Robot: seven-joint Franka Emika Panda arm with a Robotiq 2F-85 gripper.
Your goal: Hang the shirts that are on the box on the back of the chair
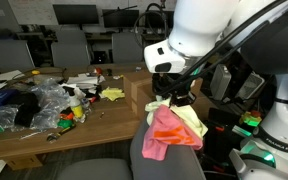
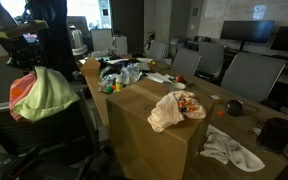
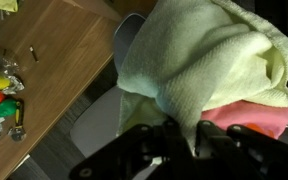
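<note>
Pinches a fold of the pale yellow shirt (image 3: 219, 60) in the gripper (image 3: 184, 145), jaws pressed together on the cloth at the bottom edge of the wrist view. Hovers right over the backrest of the chair (image 1: 104, 168), with the white arm (image 1: 209, 30) reaching down from above in an exterior view.

Lays the yellow cloth across the top of the backrest, touching the coral-pink shirt (image 1: 162, 140) beside it. Shows both garments bunched together there in both exterior views, the pink one hanging lower down one side, the yellow one bulging above it. Shows only a strip of pink under the yellow folds in the wrist view.

Finds the peach-cream shirt (image 2: 172, 110) on the flat top of the box (image 2: 144, 145), crumpled near one edge, orange and dark print facing up, well apart from the gripper. Places the box near the chair; touching or not, cannot tell.

Next to the box in an exterior view, a crumpled white cloth (image 2: 232, 150) on a brown surface. Beyond the chair, a long wooden table (image 1: 44, 140) heaped at one end with clutter (image 1: 34, 105): clear plastic bags, small coloured pieces. Farther back, grey office chairs (image 2: 249, 72) and dark monitors (image 2: 244, 32).
</note>
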